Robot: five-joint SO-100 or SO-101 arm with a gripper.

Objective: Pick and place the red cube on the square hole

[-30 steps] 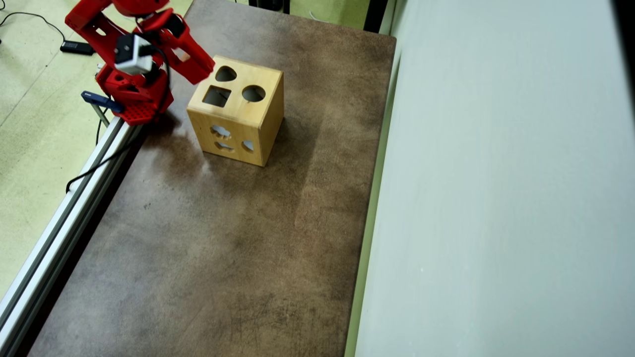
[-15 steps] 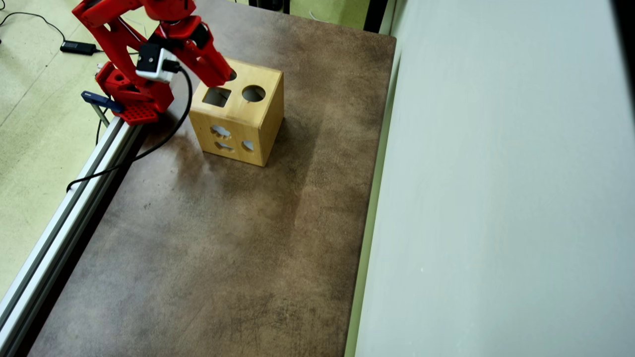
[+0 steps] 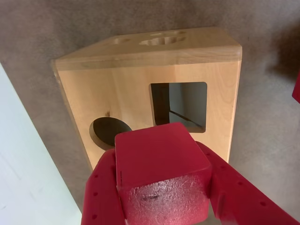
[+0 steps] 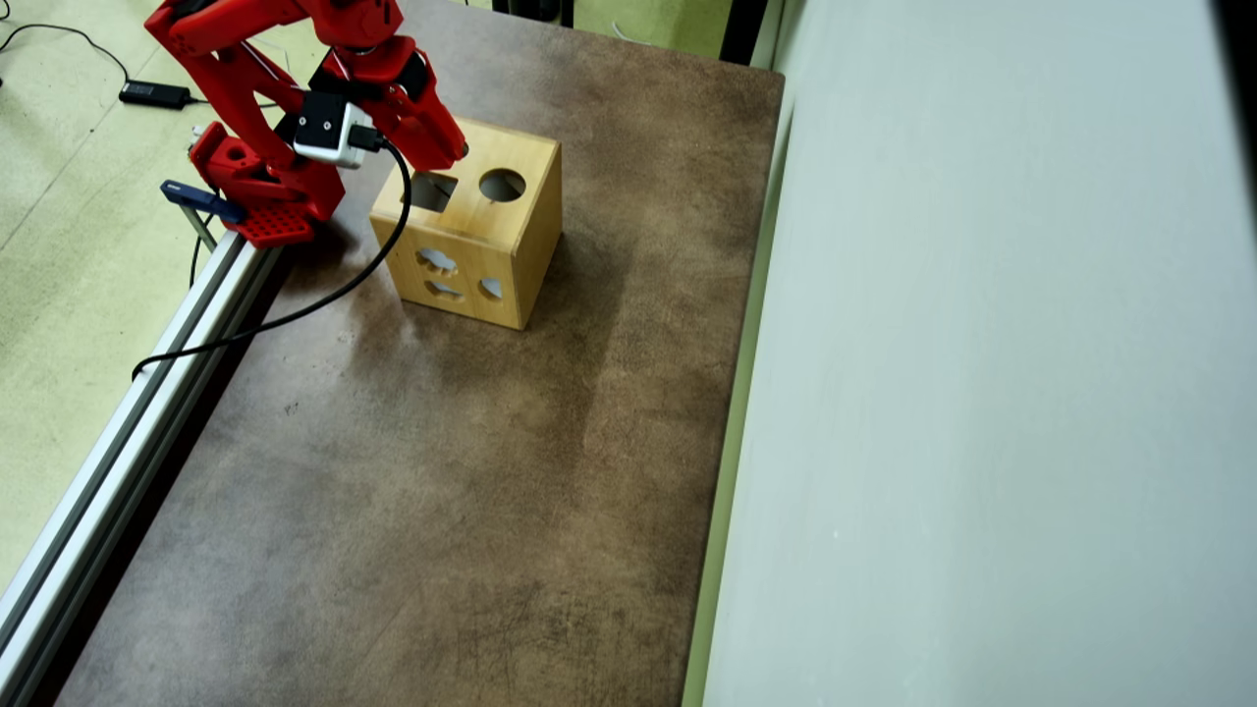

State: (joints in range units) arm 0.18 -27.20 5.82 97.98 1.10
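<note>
— While the red cube [image 3: 161, 173] is filling the lower middle of the wrist view, where exactly is it sitting?

— It is being pinched between the two red fingers [image 3: 101, 197] of the gripper [image 3: 161, 206], one pressing on each side. Its lower edge is running off the bottom of the frame, and the fingertips themselves are hiding behind it.

— And the square hole [image 3: 180, 105]?

— It is lying just above the cube in that frame, in the top face of the wooden box [image 3: 117, 93]. The cube's top corner is overlapping the hole's lower edge, so whether it is touching the wood is hard to tell. A round hole [image 3: 105, 131] is showing at the left, partly covered by the cube.

— Is the overhead view helping?

— Only partly. The gripper [image 4: 454, 152] is hanging over the upper left corner of the box [image 4: 511, 236], in the upper left of the frame, and it is covering the cube completely. The square hole [image 4: 432, 192] is peeking out beside it, with its upper left part hidden by the arm. The round hole [image 4: 502, 185] is showing in full. A black cable [image 4: 324, 299] is trailing from the wrist camera across the brown table [image 4: 442, 491].
</note>
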